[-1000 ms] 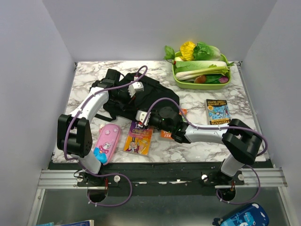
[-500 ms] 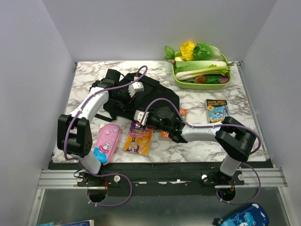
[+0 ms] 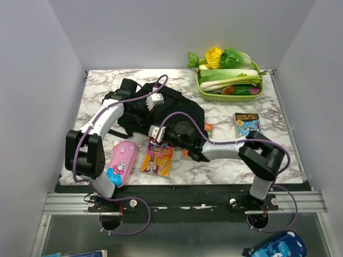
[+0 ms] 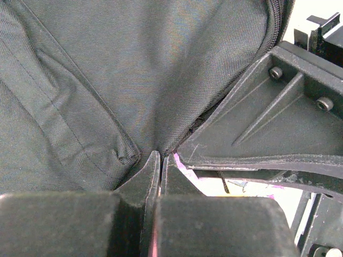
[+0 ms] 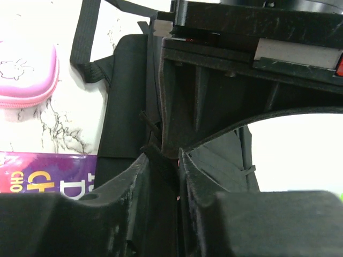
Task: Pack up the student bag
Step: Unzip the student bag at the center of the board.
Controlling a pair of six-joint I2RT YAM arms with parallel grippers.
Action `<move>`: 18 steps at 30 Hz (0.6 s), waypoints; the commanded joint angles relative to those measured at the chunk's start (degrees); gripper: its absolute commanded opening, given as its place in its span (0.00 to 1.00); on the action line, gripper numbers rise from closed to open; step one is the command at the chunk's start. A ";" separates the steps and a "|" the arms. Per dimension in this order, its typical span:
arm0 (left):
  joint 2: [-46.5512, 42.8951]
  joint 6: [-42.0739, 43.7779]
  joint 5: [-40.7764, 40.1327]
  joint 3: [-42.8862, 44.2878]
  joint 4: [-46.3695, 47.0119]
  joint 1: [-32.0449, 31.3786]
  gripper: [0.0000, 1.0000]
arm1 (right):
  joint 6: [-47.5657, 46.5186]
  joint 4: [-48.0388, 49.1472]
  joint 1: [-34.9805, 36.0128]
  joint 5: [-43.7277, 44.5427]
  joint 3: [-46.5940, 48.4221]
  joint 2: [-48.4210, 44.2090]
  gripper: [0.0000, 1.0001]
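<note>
Top external: marble table point(image 3: 220, 113) (grey walls point(image 3: 161, 32)); left gripper point(image 4: 159, 158) pinches bag point(image 4: 134, 64), right gripper point(image 5: 163, 155) unclear.

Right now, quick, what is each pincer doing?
Left pincer: closed, pinching the large soft black fabric backpack.
Right pincer: closing on an edge of that backpack.
</note>
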 commanded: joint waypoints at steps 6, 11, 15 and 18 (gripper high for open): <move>-1.11 -0.61 2.76 -0.99 0.05 -0.26 0.00 | 0.18 -0.19 0.45 1.36 1.72 -0.12 0.06; -0.94 -0.35 1.87 -1.52 0.49 -0.26 0.00 | 2.81 -2.56 0.36 1.36 0.14 -2.58 0.01; -1.02 0.18 1.08 -2.39 0.75 -0.26 0.00 | 5.71 -2.74 0.45 3.73 -1.88 -5.22 0.01; -1.46 0.35 0.73 -3.01 0.93 -0.26 0.00 | 7.82 -2.83 0.45 5.58 -3.29 -6.19 0.01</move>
